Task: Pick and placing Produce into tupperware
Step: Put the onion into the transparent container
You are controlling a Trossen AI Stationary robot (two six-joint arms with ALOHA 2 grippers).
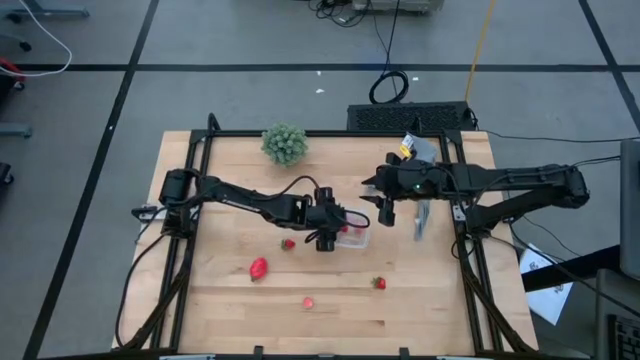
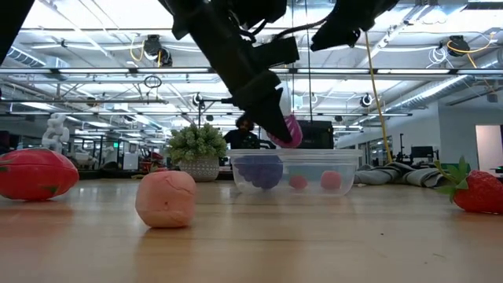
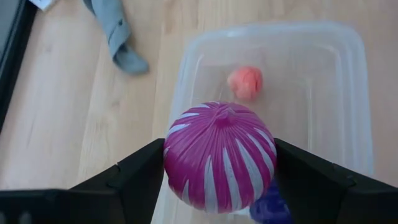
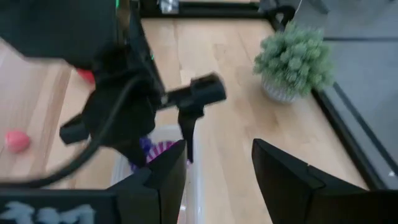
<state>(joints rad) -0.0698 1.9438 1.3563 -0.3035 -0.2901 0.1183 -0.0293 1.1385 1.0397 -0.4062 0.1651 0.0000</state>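
Observation:
My left gripper (image 3: 219,163) hangs over the clear tupperware (image 1: 352,237), shut on a magenta ball with pale stripes (image 3: 219,155). Inside the tupperware (image 3: 329,74) lie two pink pieces (image 3: 244,82) and a dark purple cluster (image 2: 259,171). Loose on the table are a large red piece (image 1: 259,268), a small strawberry (image 1: 288,243), a pink piece (image 1: 307,302) and another strawberry (image 1: 379,283). My right gripper (image 4: 217,174) is open, raised just right of the tupperware, holding nothing. My left gripper pinches the magenta ball between its two fingers, one finger (image 3: 140,168) on each side of its widest part (image 3: 177,140). The fingers slant down from the table's left. The ball (image 2: 288,132) is lifted clear, hanging just above the tupperware's open top.
A green bushy plant (image 1: 285,143) in a pale pot stands near the far edge. A grey cloth (image 1: 422,215) lies right of the tupperware, under my right arm. A black frame (image 1: 205,135) borders the table. Bare wood lies along the near edge.

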